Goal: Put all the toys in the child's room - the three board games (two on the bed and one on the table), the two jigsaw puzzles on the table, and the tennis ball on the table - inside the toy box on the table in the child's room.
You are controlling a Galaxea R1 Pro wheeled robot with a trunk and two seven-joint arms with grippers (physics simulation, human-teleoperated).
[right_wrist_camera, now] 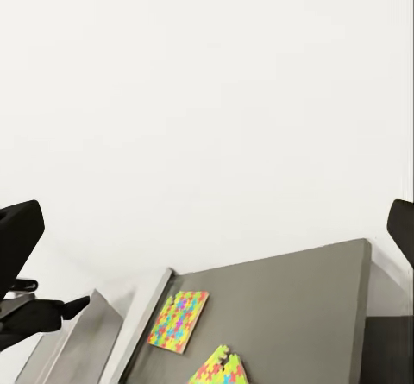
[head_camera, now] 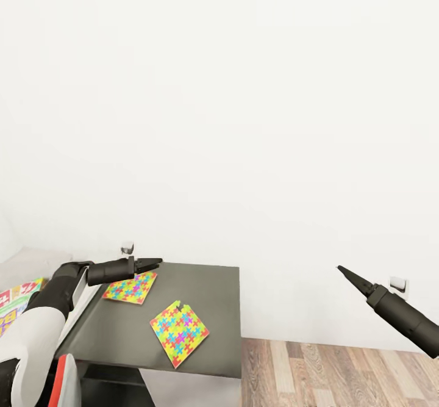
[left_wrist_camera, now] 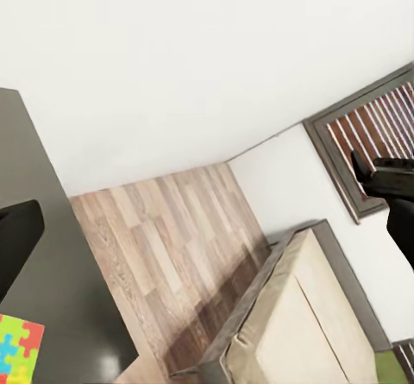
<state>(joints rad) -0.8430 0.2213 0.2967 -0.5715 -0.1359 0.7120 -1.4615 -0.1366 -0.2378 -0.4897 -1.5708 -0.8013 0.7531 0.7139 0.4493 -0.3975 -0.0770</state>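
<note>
Head: left gripper (head_camera: 151, 264) hovers over far puzzle (head_camera: 130, 287), fingers spread, holding nothing (likely lining up pick); near puzzle (head_camera: 179, 332) flat on table (head_camera: 219, 309). Right gripper (head_camera: 346, 273) idle, also wide open, clear of table.
Left wrist: bed (left_wrist_camera: 293, 332) across floor (left_wrist_camera: 164, 237).
Right wrist: both puzzles untouched.

I see a plain white wall (head_camera: 244, 120), a wood-plank floor (head_camera: 341, 376) and a dark-framed slatted window (left_wrist_camera: 366, 147).
</note>
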